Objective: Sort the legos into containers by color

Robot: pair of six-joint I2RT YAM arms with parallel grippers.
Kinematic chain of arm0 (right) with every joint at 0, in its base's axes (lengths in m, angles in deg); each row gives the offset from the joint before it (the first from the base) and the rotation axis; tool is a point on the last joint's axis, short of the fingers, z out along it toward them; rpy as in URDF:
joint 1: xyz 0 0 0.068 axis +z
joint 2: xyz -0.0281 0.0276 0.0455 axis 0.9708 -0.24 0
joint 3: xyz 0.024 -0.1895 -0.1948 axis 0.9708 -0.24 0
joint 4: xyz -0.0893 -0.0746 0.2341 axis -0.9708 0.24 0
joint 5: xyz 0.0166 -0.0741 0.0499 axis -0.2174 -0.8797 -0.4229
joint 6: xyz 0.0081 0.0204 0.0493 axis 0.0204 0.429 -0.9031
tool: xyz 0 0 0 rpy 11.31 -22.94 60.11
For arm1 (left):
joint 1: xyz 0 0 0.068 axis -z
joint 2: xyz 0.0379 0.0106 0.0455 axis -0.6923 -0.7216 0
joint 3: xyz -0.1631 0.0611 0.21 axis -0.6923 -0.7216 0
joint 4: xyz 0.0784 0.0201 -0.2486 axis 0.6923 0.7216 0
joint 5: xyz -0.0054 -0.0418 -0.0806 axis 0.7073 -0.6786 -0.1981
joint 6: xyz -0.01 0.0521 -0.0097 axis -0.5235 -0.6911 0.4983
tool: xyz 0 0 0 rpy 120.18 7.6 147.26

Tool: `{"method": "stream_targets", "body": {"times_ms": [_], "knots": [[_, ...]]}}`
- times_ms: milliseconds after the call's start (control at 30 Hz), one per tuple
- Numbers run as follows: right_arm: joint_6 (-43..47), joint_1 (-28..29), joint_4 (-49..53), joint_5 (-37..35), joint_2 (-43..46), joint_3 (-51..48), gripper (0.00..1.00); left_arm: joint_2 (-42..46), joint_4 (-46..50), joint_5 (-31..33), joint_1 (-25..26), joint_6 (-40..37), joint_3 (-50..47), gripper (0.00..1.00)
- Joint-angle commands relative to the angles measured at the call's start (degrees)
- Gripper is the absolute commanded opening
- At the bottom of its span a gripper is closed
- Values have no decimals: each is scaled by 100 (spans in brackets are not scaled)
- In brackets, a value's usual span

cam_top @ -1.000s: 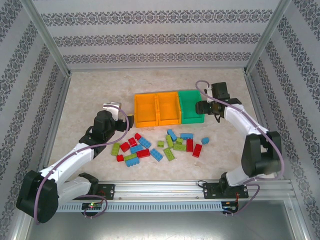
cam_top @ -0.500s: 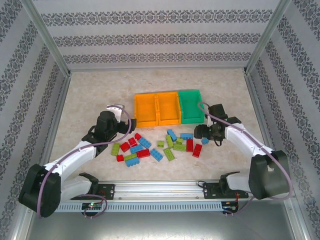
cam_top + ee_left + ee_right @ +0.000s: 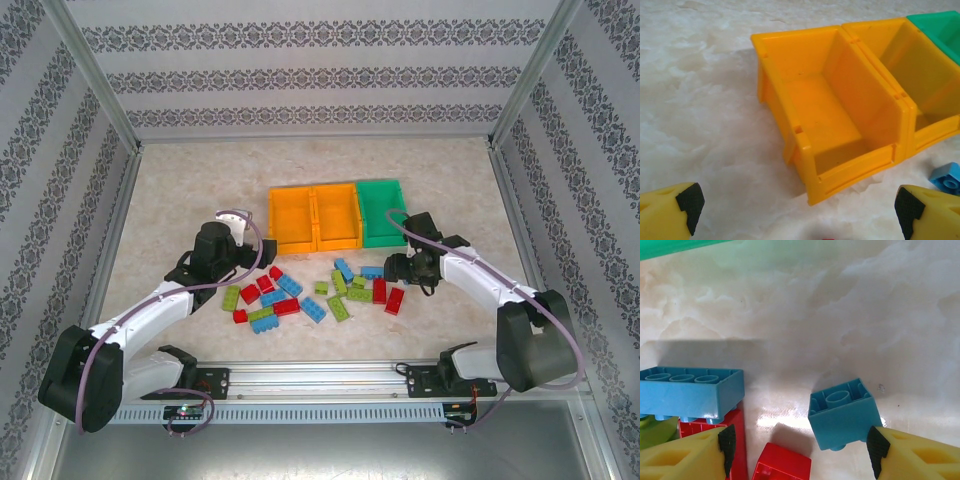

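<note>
Right pincer hangs low over the pale marbled surface, its yellow fingers spread apart and pinching nothing. A small blue brick lies between them, close against the right-hand finger; whether it touches is hard to tell. Nearer the other finger, a long blue brick rests on top of a red brick, and a second red brick sits at the bottom edge.

Seen from overhead, this pincer is at the right end of the scattered bricks, just in front of the green bin.

Left pincer is spread wide and holds nothing. It faces the open front of the left orange bin, with the middle orange bin beside it. Overhead, it sits near the left front corner of the row.

Three bins stand joined in a row near the middle of the surface: two orange, then green on the right. Red, blue and light green bricks lie loose on the surface in front of the bins, between the two arms.
</note>
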Motion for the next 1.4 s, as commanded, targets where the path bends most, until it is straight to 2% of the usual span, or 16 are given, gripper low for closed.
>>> {"method": "stream_targets", "body": {"times_ms": [0,133,300,567,767,933,1000,1067,1233,1367], "knots": [[-187,80,50,-268,185,-89,73,-95,-259,-659,77,147,215,100],[-233,119,56,-370,518,-206,73,-256,-249,-998,152,169,286,100],[-222,122,159,-571,630,-225,73,-475,-314,-940,230,318,352,100],[-82,110,274,-495,-353,252,72,-540,-227,-940,324,254,450,100],[-127,96,294,-700,-544,409,66,-455,-124,-840,329,179,426,100],[-72,91,258,-694,-742,512,50,-505,-135,-823,334,160,426,100],[-60,91,297,-663,-793,540,47,-507,-125,-834,333,149,430,100],[-49,91,310,-625,-784,526,47,-493,-69,-818,334,108,450,100],[57,100,417,-399,-800,494,58,-438,-17,-744,331,47,422,100],[5,136,400,-384,-859,465,63,-469,-59,-776,332,81,407,100]]}}
